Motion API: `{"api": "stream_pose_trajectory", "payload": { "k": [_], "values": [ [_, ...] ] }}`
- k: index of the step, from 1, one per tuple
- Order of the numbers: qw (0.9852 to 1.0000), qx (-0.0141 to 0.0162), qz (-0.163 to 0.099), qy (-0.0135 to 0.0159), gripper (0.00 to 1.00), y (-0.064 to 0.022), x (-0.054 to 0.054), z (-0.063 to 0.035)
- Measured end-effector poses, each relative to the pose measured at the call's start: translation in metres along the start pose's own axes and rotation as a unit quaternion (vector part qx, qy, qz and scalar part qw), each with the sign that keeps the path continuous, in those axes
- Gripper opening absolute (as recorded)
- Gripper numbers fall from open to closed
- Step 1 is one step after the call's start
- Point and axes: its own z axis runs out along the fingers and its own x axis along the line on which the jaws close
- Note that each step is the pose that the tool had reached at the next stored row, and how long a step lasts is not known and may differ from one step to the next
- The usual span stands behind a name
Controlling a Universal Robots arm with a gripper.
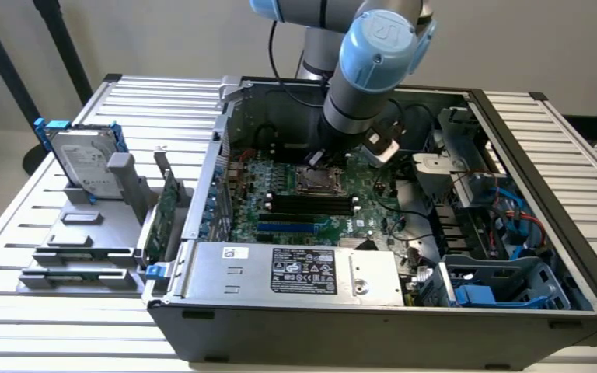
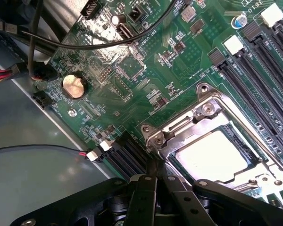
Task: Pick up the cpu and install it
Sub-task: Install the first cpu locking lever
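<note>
The cpu (image 2: 212, 155), a pale silver square, lies flat inside the metal-framed socket (image 2: 203, 110) on the green motherboard (image 2: 132, 70). My gripper (image 2: 154, 176) is shut, its black fingers pressed together with nothing visible between them, and the tips are just beside the socket frame's corner. In the exterior view the arm reaches down into the open computer case, with the gripper (image 1: 317, 159) right above the socket (image 1: 314, 185).
Black memory slots (image 2: 254, 70) run beside the socket, and loose black cables (image 2: 85, 44) cross the board near a coin battery (image 2: 74, 85). A power supply (image 1: 293, 270) fills the case's front. A hard drive (image 1: 83, 163) with blue rails stands in a grey rack at the exterior view's left.
</note>
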Motion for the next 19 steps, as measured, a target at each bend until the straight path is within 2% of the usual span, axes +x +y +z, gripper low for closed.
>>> {"api": "stream_pose_trajectory", "payload": {
  "k": [8, 19],
  "values": [
    [1.0, 0.0018, -0.002, 0.0009, 0.11, 0.003, -0.0018, -0.0017],
    [1.0, 0.0061, -0.003, 0.0049, 0.11, 0.0025, -0.0021, -0.0046]
  ]
}}
